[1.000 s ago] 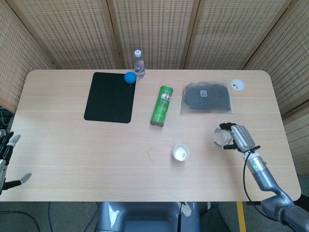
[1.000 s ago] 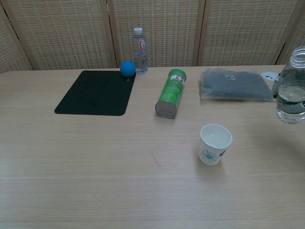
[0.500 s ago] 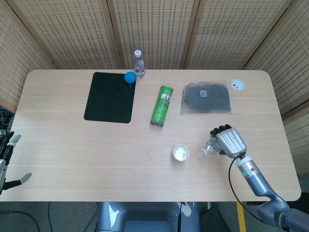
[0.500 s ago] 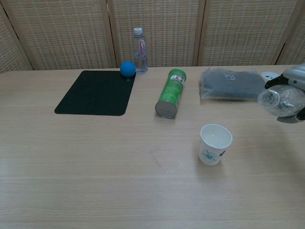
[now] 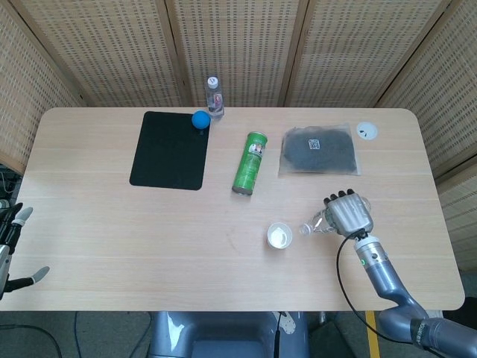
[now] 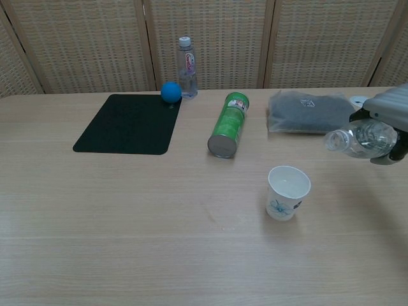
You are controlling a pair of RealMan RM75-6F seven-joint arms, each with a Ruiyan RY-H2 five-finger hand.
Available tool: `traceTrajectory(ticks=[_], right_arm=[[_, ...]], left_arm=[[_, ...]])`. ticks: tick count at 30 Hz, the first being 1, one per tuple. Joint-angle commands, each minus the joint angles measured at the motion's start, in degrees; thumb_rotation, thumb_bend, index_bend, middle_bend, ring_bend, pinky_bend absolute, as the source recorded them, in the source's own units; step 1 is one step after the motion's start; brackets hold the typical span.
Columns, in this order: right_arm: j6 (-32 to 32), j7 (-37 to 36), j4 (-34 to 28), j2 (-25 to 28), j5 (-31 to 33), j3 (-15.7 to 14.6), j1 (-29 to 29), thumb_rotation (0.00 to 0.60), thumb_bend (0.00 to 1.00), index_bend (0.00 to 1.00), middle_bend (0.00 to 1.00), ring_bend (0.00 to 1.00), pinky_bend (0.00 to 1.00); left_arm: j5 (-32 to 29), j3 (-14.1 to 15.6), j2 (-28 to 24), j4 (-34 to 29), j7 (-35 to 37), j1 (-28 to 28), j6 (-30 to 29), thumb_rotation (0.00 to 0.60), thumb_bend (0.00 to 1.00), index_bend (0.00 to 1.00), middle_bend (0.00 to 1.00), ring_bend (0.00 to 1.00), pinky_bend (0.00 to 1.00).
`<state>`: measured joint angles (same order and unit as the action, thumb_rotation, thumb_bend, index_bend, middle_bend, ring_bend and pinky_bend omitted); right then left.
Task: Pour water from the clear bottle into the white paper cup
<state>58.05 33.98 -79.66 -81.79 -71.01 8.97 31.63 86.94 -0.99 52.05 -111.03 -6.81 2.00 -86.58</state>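
The tilted bottle (image 6: 360, 138) hangs right of the paper cup (image 6: 287, 192), above the table (image 6: 127, 217).

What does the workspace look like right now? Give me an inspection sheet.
Surface: pale wooden table, no spill seen.
Job's things: clear plastic bottle tipped on its side, mouth toward the white paper cup but short of it; cup upright.
Clutter: black mat, blue ball, second upright bottle, green can lying down, dark bag, small white disc.
Hands: right hand holds the bottle; left hand over the table edge, holding nothing.
Cables: black cable along right forearm.
Surroundings: woven screen panels.
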Motion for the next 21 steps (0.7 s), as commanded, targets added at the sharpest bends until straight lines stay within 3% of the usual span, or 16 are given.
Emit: traceTrajectory(ticks=[1,21], right_arm=[[0.4,3.6,-0.6,-0.7,1.7,-0.1,0.5,0.600,0.46,0.56,0.59,0.42,0.55],[2.8,15.8,-0.6,-5.1,9.4,-0.7,2.9,0.600,0.46,0.56,0.60,0.43,0.56]], left_arm=[[0.0,0.0,0.1,0.0,-0.2,0.1,0.2,0.600,0.09,0.00,0.00,0.00,0.00],[-0.4,0.1,0.4,0.0,-0.9,0.3,0.6,0.600,0.09,0.00,0.00,0.00,0.00]])
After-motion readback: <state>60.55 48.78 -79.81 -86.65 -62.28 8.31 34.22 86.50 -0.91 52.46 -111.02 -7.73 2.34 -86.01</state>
